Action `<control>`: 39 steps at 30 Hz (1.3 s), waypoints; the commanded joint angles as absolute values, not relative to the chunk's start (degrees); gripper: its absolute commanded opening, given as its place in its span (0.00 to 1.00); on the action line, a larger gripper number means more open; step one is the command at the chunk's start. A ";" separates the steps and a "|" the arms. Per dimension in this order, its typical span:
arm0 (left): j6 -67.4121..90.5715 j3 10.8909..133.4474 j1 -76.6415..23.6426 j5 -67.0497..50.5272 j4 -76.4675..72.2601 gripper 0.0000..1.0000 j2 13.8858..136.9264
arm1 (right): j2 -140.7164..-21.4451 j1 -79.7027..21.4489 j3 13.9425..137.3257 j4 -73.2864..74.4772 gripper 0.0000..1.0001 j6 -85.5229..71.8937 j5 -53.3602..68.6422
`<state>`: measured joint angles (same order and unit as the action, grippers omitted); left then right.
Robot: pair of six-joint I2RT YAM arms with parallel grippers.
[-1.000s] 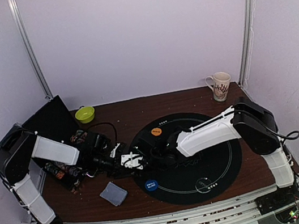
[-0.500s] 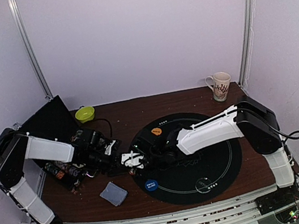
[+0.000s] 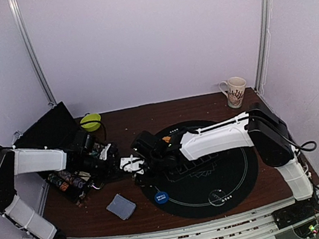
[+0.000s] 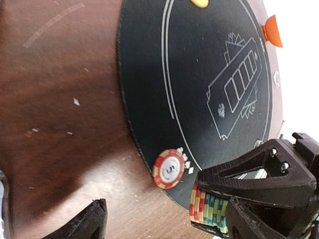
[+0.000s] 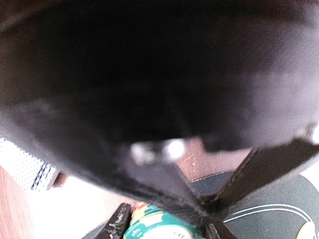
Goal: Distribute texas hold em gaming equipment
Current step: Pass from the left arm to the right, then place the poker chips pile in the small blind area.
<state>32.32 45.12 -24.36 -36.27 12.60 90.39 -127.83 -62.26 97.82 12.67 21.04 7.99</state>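
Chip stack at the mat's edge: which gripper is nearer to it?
Right. The right gripper is clamped on the chip stack; the left gripper is open, its visible finger off the chips, out over bare table.

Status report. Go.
Left tool open. Right tool shut on chip stack, by mat edge. Loose red chip beside stack, close underneath.

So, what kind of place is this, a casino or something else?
Probably a robot test cell, not a casino: plain walls and metal rails enclose a wooden table, two robot arms are bolted at its near edge, and a round poker mat lies on it.
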 commanded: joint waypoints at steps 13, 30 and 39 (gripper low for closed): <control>32.67 44.05 -23.48 -42.87 2.87 0.85 89.83 | -135.62 -61.61 108.22 29.61 0.00 21.97 4.77; 32.41 44.28 -16.66 -39.18 8.04 0.85 86.05 | -137.12 -61.61 110.09 33.44 0.00 22.28 2.82; 25.60 45.83 -16.42 -33.88 14.73 0.83 86.40 | -136.79 -61.67 110.48 31.77 0.00 21.36 4.00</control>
